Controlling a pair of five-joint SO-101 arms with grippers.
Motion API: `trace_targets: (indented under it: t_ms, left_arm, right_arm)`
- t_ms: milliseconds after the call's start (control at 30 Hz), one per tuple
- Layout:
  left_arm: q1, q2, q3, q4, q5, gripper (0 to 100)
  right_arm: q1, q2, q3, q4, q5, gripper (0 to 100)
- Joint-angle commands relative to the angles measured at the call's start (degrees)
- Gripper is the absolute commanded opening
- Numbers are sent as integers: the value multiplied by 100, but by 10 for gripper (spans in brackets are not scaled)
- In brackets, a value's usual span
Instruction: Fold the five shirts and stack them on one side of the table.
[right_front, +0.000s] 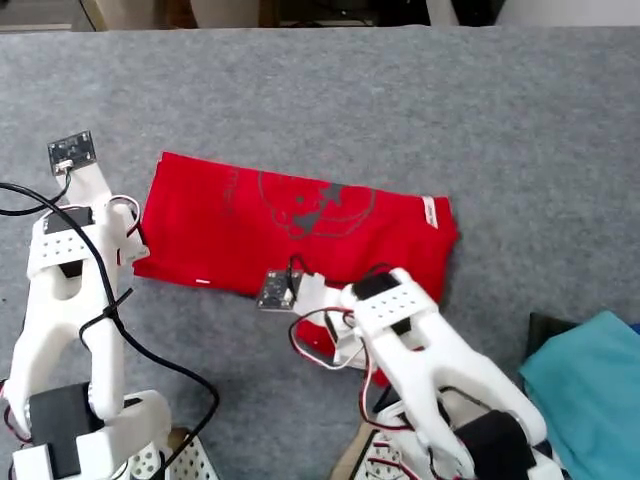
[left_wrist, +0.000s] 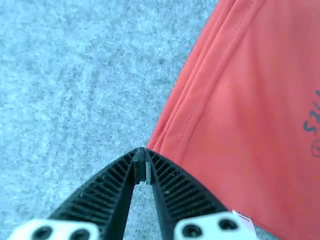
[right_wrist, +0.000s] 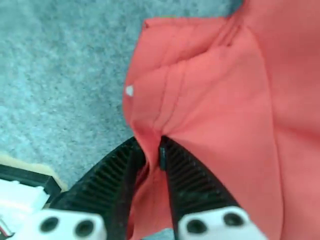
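Red shirt (right_front: 250, 225) cloth is being pinched between the two fingers of the right gripper (right_wrist: 153, 146). The left gripper (left_wrist: 145, 162) is being held with its fingers pressed together at the lower-left corner. This one shirt is being spread mid-frame on the grey table (right_front: 450, 110); one teal garment (right_front: 590, 385) is lying lower right.

I log a red shirt (right_front: 300, 235) with a dark grey line graphic and a small white tag, on a mottled grey table (right_front: 420, 100). A teal shirt (right_front: 590, 385) as well. Left arm (right_front: 60, 300) and right arm (right_front: 440, 360) white; right gripper (right_wrist: 152, 150) ribbed black.
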Motion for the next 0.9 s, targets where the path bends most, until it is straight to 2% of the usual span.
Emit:
trace_targets:
  t_ms: [0, 167, 367, 567, 867]
  left_arm:
    - [-53, -75, -26, -35, 35, 19]
    - [-53, -75, -18, -35, 35, 19]
    - [-35, -75, 62, -88, 26, 19]
    - [-26, -66, 149, -255, 26, 19]
    - [-9, -66, 290, -440, 26, 19]
  right_arm:
    - [497, 259, -347, 334, 88, 4]
    - [1024, 295, -1930, 1442, 325, 4]
    - [1103, 910, -3688, 2040, 677, 4]
    - [1086, 2510, -5332, 2145, 1143, 4]
    - [1112, 3952, -7046, 2154, 1829, 6]
